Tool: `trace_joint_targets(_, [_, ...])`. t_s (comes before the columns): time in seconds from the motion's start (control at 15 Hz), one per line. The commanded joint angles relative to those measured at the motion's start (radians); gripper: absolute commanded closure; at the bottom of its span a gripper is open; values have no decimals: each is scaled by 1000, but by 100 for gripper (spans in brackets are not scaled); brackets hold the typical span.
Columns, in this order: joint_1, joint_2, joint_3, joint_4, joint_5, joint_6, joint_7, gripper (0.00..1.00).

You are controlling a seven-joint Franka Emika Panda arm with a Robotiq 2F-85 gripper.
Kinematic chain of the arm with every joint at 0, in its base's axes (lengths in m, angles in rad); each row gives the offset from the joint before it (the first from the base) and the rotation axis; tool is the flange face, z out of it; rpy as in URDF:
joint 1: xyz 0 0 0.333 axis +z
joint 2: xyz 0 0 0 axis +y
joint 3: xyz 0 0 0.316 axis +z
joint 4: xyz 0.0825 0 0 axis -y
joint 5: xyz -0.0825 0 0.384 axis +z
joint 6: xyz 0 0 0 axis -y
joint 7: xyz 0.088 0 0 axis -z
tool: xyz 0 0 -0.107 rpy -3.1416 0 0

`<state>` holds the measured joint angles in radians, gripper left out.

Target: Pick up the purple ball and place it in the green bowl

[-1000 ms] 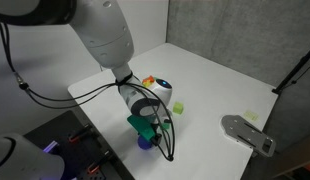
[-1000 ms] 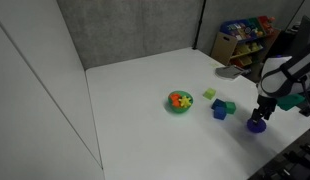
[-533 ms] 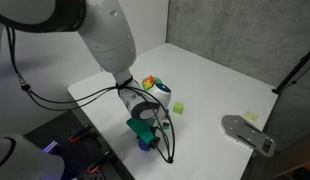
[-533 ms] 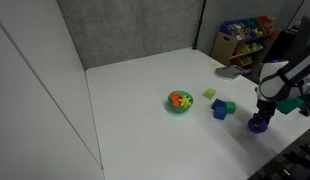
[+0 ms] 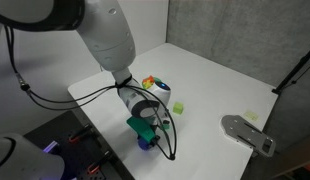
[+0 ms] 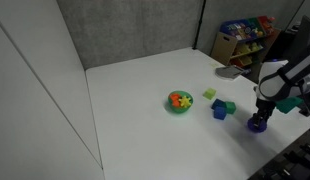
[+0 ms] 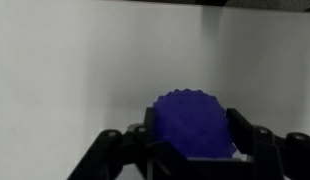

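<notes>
The purple ball, blue-purple with a bumpy skin, lies in the gap between my gripper's two dark fingers, and both are closing in on its sides. In both exterior views the ball rests on the white table near its front edge, directly under the gripper, which is closing on it. The green bowl, with red-orange and yellow patches inside, stands near the table's middle. From the opposite side the bowl shows only partly behind the arm.
A blue cube and a green cube lie between the ball and the bowl, with a pale green cube behind them. A grey device sits at a table corner. The table edge is close to the ball.
The jaws are closing in from wide open toward the ball's sides. The arm has come down slightly, and the ball has stayed in the same place.
</notes>
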<state>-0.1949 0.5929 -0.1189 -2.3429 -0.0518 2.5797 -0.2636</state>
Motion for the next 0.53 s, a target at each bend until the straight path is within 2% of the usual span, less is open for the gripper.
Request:
trace_joint_targets(0.0, [-3, -80, 19, -22, -21, -41, -14, 54])
trace_joint_targets(0.47, [26, -229, 67, -21, 4, -89, -7, 57])
